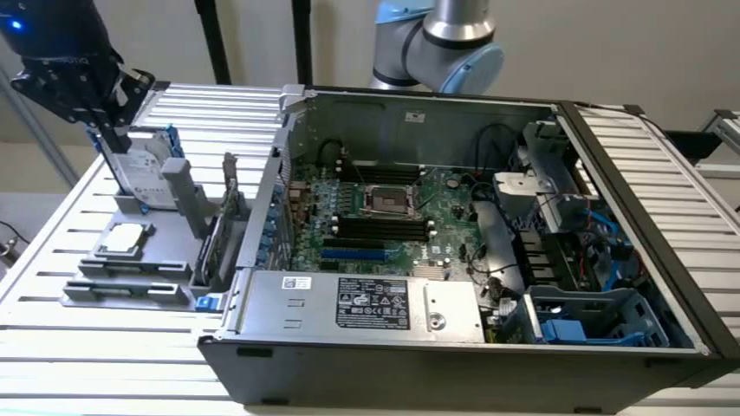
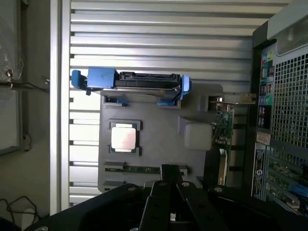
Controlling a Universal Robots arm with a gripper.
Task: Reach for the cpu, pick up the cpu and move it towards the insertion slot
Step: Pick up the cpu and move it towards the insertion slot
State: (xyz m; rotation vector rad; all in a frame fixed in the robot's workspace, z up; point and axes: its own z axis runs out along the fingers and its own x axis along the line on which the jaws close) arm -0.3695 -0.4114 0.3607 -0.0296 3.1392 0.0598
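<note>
"while the gripper [image 1: 110, 139] hangs at the exterior view's left, over the slatted table [image 1: 69, 347], where does the cpu [image 1: 125, 238] sit?" asks the first technician.

"it lies flat in a square pocket of the grey fixture [image 1: 173, 221], silvery top up," says the second. "it is apart from the gripper and nothing touches it. in the wrist view the cpu [image 2: 124, 138] lies between the gripper [image 2: 171, 175] and the hard drive [image 2: 134, 82]."

"and the fingers?"

"clenched together, with nothing between them (the wrist view has them meeting in one dark tip). in the exterior view they hang in front of the hard drive [image 1: 145, 169], which stands on edge in the fixture on its blue rails. whether they touch it, she cannot tell."

"what about the insertion slot [image 1: 387, 201]?"

"its shiny square frame with a dark centre sits on the green motherboard [image 1: 445, 195], inside the open computer case [image 1: 647, 199]. that is well apart from the cpu, towards the exterior view's right. the black memory slots [image 1: 376, 227] run just beside it."
</note>
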